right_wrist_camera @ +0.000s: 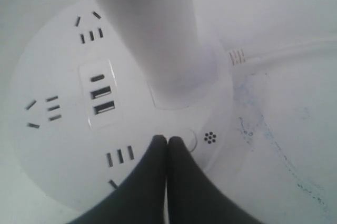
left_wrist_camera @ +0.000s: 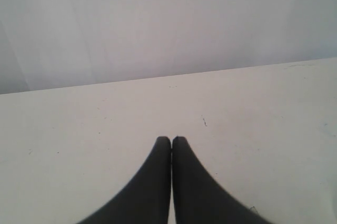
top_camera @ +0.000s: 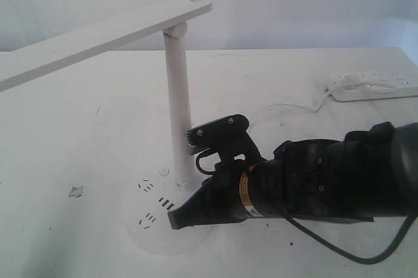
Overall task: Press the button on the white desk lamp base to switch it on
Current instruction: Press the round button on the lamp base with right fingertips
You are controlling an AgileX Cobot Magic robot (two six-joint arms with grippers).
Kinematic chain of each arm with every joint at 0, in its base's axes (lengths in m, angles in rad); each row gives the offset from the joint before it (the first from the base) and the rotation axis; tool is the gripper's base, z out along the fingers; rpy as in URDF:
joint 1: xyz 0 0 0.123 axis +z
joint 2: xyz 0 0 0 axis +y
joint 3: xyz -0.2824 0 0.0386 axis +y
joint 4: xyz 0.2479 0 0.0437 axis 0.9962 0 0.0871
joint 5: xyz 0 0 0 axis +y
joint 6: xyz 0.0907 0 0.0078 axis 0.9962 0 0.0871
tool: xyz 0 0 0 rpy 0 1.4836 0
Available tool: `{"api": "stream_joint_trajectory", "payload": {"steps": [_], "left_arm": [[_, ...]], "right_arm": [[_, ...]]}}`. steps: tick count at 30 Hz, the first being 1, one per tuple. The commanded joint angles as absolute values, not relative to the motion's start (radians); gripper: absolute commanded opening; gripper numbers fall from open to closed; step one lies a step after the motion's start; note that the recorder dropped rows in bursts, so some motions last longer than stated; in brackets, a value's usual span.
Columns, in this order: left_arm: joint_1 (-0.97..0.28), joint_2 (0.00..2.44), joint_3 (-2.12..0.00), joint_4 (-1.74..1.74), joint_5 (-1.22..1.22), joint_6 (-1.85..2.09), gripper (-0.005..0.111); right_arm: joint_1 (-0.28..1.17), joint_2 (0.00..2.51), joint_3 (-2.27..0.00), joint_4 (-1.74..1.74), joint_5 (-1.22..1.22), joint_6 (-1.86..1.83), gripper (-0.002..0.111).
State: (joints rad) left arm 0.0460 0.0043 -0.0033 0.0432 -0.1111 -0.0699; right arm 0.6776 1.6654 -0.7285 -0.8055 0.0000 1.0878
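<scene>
Right gripper (right_wrist_camera: pixel 167 141) fully closed, empty; tips down on white desk lamp base (right_wrist_camera: pixel 58 140); button (right_wrist_camera: pixel 189 139) just ahead of tips, toward pole (right_wrist_camera: pixel 158 40); left gripper (left_wrist_camera: pixel 171 141) closed, empty, over bare table; right arm's job.

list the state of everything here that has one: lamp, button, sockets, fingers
lamp head: sloping down, no glow visible
base: sockets and USB slots empty, cable attached
button: right fingertips at it; cannot tell if pressed
right fingers: shut, tips at the button
left fingers: shut, over bare table
power strip: one plug in, it seems
</scene>
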Motion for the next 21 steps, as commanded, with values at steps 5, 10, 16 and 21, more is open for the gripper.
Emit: {"api": "stream_joint_trajectory", "payload": {"steps": [5,10,16,21], "left_arm": [[0.048,0.0,0.0,0.039,-0.113,-0.071,0.0],[0.048,0.0,0.0,0.039,-0.113,-0.071,0.0],[0.048,0.0,0.0,0.039,-0.113,-0.071,0.0],[0.048,0.0,0.0,0.039,-0.113,-0.071,0.0]], "right_arm": [[0.677,1.667,-0.737,-0.804,-0.041,1.075,0.0],[0.677,1.667,-0.737,-0.804,-0.038,1.075,0.0],[0.677,1.667,-0.737,-0.804,-0.019,1.075,0.0],[0.677,1.68,-0.789,-0.804,0.029,1.075,0.0]]}}
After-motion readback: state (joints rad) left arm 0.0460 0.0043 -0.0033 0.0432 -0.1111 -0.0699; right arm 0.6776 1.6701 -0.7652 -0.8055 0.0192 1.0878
